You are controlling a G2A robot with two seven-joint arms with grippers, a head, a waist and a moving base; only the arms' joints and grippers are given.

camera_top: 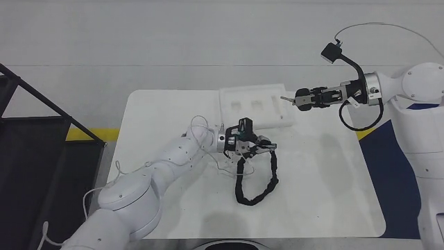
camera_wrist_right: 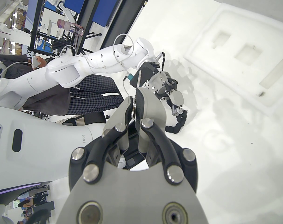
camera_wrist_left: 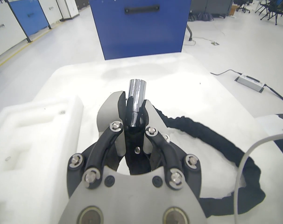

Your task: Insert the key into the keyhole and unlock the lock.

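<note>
My left gripper (camera_top: 262, 146) hangs over the middle of the white table (camera_top: 326, 194), shut on the chrome lock cylinder (camera_wrist_left: 136, 99). The cylinder's end sticks out past the fingers. The lock's black fabric-covered cable (camera_top: 260, 184) hangs down and loops on the table; it also runs past the gripper in the left wrist view (camera_wrist_left: 202, 129). My right gripper (camera_top: 286, 99) is held above the table's far right, shut on the thin metal key (camera_wrist_right: 138, 80), whose blade points to the left, not at the lock (camera_wrist_right: 175, 111) held by the left gripper (camera_wrist_right: 173, 97). A clear gap separates key and lock.
A white foam tray (camera_top: 253, 104) with rectangular recesses lies at the table's far side, between the two grippers; it is also seen from both wrists (camera_wrist_left: 27, 127) (camera_wrist_right: 237, 47). A black rack (camera_top: 28, 146) stands left of the table. A blue board (camera_wrist_left: 141, 22) stands beyond one table edge.
</note>
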